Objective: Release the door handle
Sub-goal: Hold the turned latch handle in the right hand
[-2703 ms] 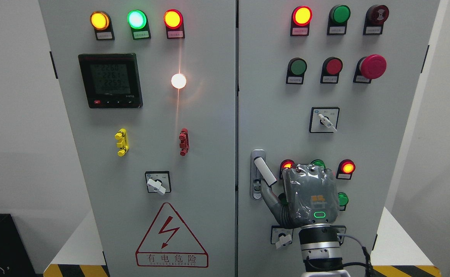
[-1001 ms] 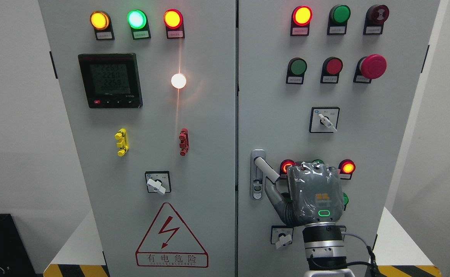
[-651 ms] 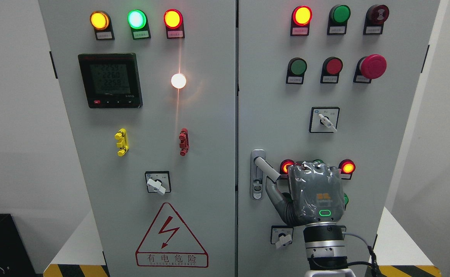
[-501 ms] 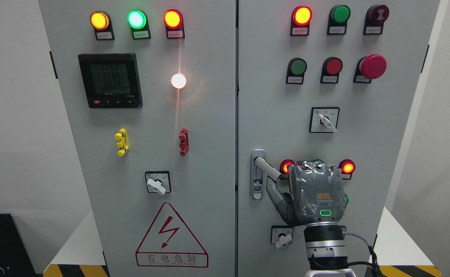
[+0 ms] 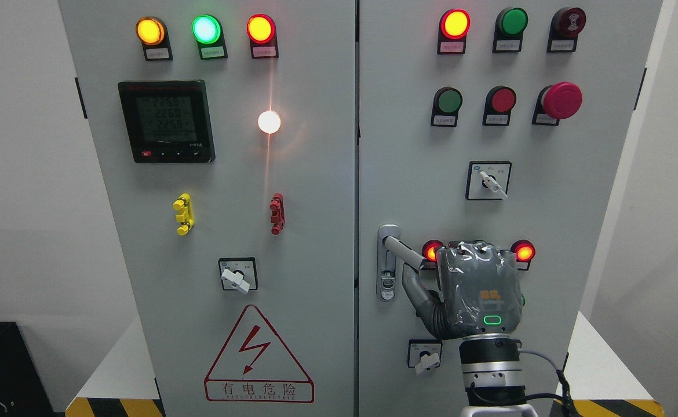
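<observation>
Since earlier, the right hand (image 5: 478, 295) is shifted slightly rightward, its thumb under the one door handle (image 5: 404, 252), which is angled down-right on the right door (image 5: 432, 174). Whether the handle is gripped cannot be told. Two doors are seen, meeting at the centre seam.

We see a white platform (image 5: 120, 364) carrying a tall grey cabinet (image 5: 316, 191), which stands directly on it. The cabinet takes up the middle of the platform, with a bare white strip on its left and another on its right. Along the platform's front edge runs a yellow and black hazard stripe (image 5: 113, 407), visible at the front left corner and again at the front right corner.
</observation>
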Robot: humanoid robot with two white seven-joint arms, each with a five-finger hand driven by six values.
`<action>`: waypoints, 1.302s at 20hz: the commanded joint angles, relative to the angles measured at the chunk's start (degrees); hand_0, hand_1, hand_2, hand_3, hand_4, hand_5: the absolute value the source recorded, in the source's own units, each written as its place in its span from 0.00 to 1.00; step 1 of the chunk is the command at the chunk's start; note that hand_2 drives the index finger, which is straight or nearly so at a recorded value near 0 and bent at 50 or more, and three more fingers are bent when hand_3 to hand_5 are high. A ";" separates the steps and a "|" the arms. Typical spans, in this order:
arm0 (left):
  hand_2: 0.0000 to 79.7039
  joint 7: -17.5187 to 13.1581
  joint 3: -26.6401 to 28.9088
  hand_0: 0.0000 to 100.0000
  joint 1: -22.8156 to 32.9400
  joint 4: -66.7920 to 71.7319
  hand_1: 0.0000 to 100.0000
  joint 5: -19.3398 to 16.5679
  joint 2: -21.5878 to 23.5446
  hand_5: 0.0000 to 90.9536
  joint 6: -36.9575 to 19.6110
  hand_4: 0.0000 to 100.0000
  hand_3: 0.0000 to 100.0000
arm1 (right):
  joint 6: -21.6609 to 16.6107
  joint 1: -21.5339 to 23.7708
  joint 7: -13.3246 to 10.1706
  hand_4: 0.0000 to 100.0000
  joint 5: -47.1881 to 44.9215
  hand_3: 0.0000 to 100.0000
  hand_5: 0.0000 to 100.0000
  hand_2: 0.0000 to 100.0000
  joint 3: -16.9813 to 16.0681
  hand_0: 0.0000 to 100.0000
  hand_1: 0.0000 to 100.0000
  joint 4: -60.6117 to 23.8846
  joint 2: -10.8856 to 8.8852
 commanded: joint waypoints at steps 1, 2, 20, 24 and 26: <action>0.00 -0.04 0.00 0.12 0.00 0.06 0.56 0.00 0.00 0.00 0.01 0.00 0.00 | -0.04 -0.03 0.20 1.00 0.00 1.00 1.00 1.00 -0.12 0.51 0.34 -0.03 0.00; 0.00 -0.04 0.00 0.12 0.00 -0.03 0.56 0.00 0.00 0.00 0.01 0.00 0.00 | -0.04 -0.12 0.12 1.00 0.00 1.00 1.00 1.00 -0.12 0.51 0.34 -0.03 0.00; 0.00 -0.04 0.00 0.12 0.00 0.06 0.56 0.00 0.00 0.00 0.01 0.00 0.00 | -0.04 -0.47 0.12 1.00 0.00 1.00 1.00 1.00 -0.92 0.52 0.34 -0.47 0.00; 0.00 -0.04 0.00 0.12 0.00 -0.03 0.56 0.00 0.00 0.00 0.01 0.00 0.00 | -0.04 -0.47 0.12 1.00 0.00 1.00 1.00 1.00 -0.92 0.52 0.34 -0.74 0.00; 0.00 -0.04 0.00 0.12 0.00 -0.03 0.56 0.00 0.00 0.00 0.01 0.00 0.00 | -0.04 -0.56 0.12 1.00 -0.09 1.00 1.00 1.00 -0.92 0.52 0.34 -0.74 0.00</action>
